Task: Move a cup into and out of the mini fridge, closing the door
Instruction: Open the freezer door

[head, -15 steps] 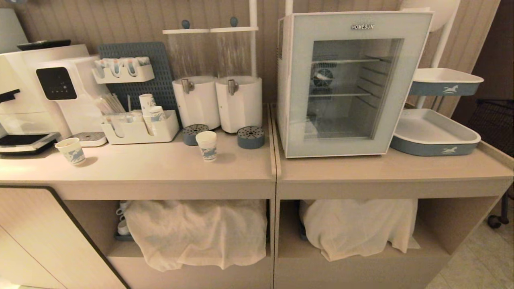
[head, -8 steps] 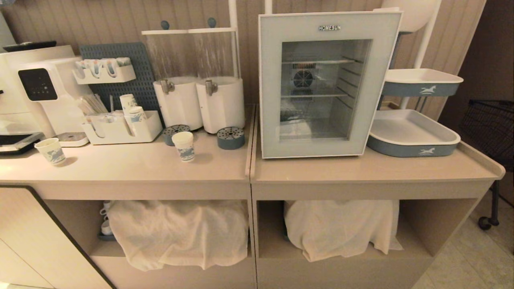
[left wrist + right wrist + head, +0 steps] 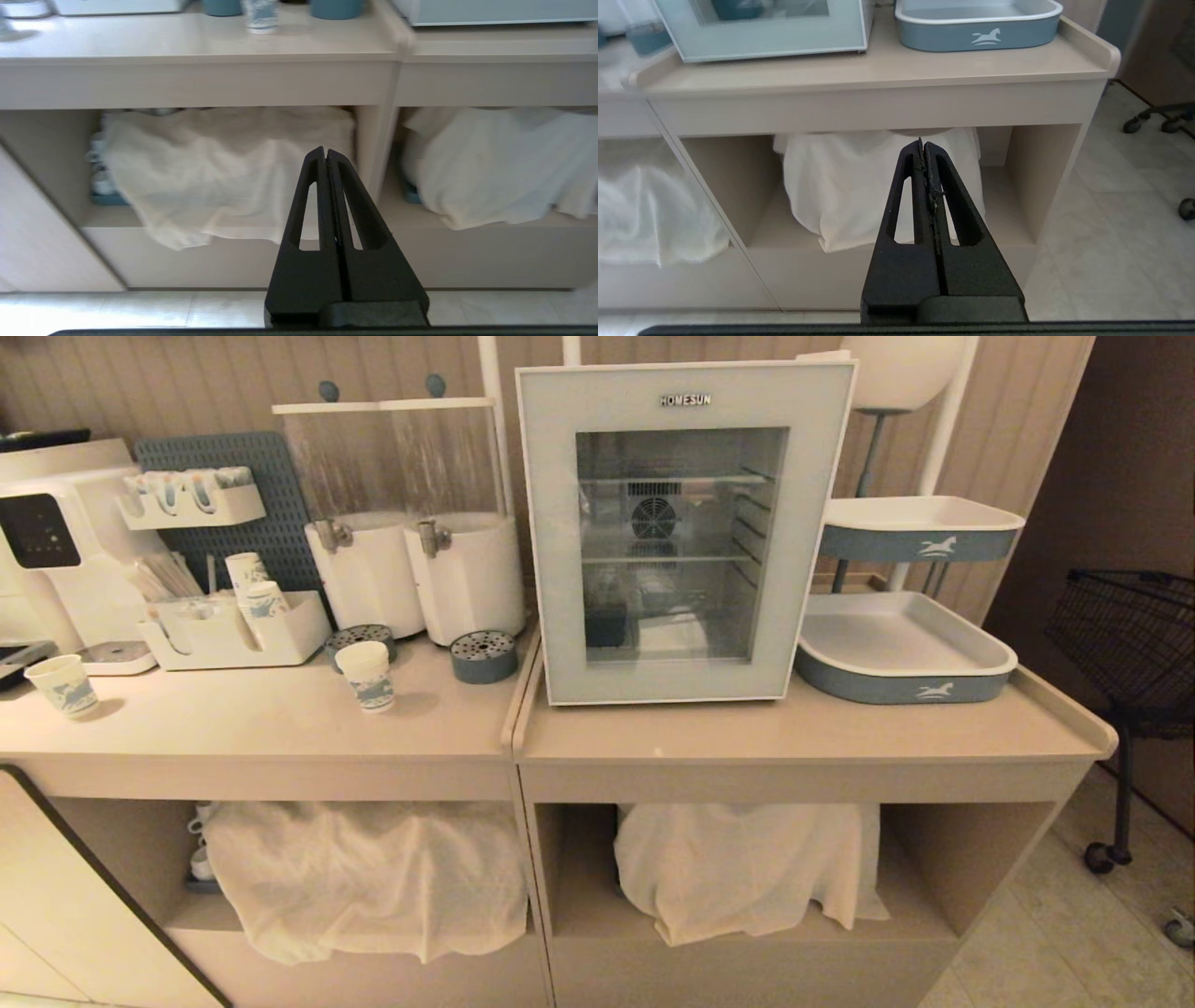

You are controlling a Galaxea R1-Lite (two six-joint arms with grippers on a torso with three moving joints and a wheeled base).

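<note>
Beige counter (image 3: 803, 733) bears mini fridge (image 3: 560, 523) (door (image 3: 681, 532) closed); both grippers' fingers closed, empty

Neither arm shows in the head view. The left gripper (image 3: 325, 151) is held low and level, its two black fingers pressed together, empty. The right gripper (image 3: 923, 143) matches it, fingers together and empty.

The door (image 3: 684, 532) has clear glass in a frosted matt frame; the cup (image 3: 365, 676) looks paper — the counter (image 3: 747, 733) smooth, the cloths (image 3: 747, 863) soft, crumpled fabric.
</note>
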